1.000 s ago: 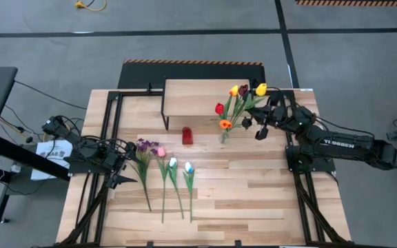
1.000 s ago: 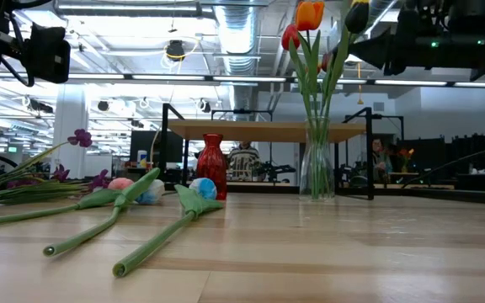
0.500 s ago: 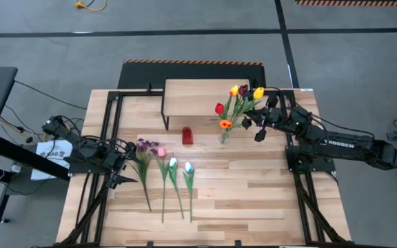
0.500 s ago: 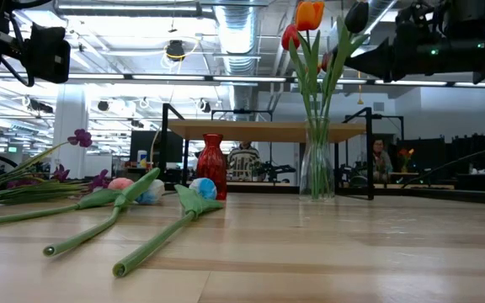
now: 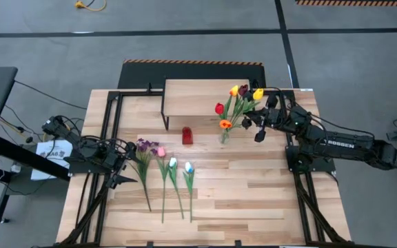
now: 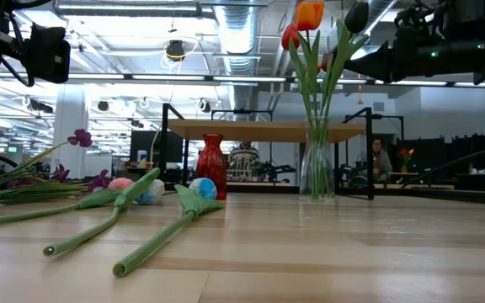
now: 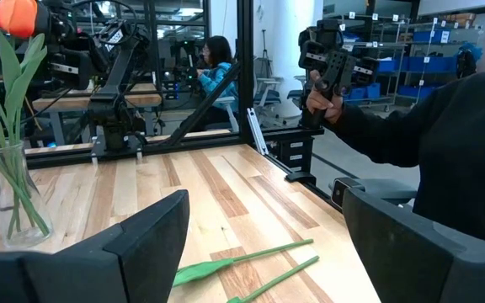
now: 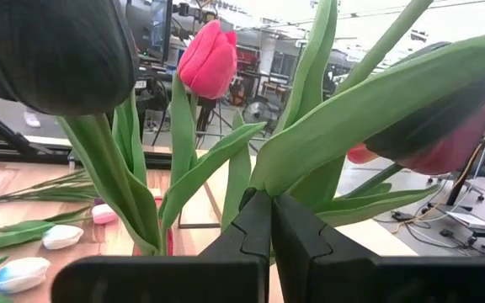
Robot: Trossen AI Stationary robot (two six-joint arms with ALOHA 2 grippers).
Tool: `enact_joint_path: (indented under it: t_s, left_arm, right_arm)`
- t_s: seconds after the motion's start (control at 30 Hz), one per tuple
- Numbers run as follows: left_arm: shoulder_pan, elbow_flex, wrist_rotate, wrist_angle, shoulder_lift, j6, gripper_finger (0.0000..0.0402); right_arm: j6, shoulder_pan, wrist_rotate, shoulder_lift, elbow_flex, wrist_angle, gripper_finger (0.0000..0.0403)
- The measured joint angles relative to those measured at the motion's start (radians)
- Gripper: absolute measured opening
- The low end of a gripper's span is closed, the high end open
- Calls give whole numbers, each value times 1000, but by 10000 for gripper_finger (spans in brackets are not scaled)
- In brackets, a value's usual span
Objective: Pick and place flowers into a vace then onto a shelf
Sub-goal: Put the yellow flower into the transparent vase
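Observation:
A clear glass vase point(image 5: 224, 136) stands on the table in front of the shelf point(image 5: 198, 96), holding several tulips point(image 5: 234, 103) in red, orange, maroon and yellow; it also shows in the low view point(image 6: 317, 168). My right gripper point(image 5: 256, 116) is level with the flower heads and shut on a tulip stem point(image 8: 263, 181). Purple, pink, white and blue-white flowers point(image 5: 167, 169) lie flat on the table. My left gripper point(image 7: 259, 244) is open and empty beside them, at the table's left point(image 5: 119, 165). My right gripper pinches a green tulip stem with its leaf point(image 8: 268, 178) between its two fingertips, high up near the flower heads. The fingers point(image 6: 369, 61) come level from the table's right. The stem stands near upright, its lower part running down among the stems in the vase point(image 6: 314, 126).
A small red vase point(image 5: 187, 136) stands on the table left of the glass vase. The shelf's black legs point(image 5: 164, 114) stand behind it. A person point(image 7: 445, 151) with a hand-held controller stands past the table's edge in the left wrist view.
My right gripper has gone a little down, still shut. The yellow tulip head has come closer to the other heads above the vase.

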State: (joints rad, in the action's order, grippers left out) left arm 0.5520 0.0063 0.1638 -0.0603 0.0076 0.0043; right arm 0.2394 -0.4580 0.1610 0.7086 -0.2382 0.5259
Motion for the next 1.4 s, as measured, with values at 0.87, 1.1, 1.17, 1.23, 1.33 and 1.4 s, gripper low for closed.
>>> enact_joint_path:
  t_s: [0.87,1.1,1.17,1.23,1.33,1.4]
  left_arm:
    - [0,0,0,0,0,0,302]
    - [0,0,0,0,0,0,302]
    - [0,0,0,0,0,0,302]
    - [0,0,0,0,0,0,302]
    - [0,0,0,0,0,0,302]
    - [0,0,0,0,0,0,302]
  right_arm:
    - [30,0,68,0,0,-54,0]
    - [23,0,89,0,-34,-115,0]
    - [23,0,96,1,-44,-135,0]
    - [20,2,100,17,-50,-135,0]
    - [17,7,100,47,-57,-137,0]
    - [20,7,101,74,-63,-135,0]
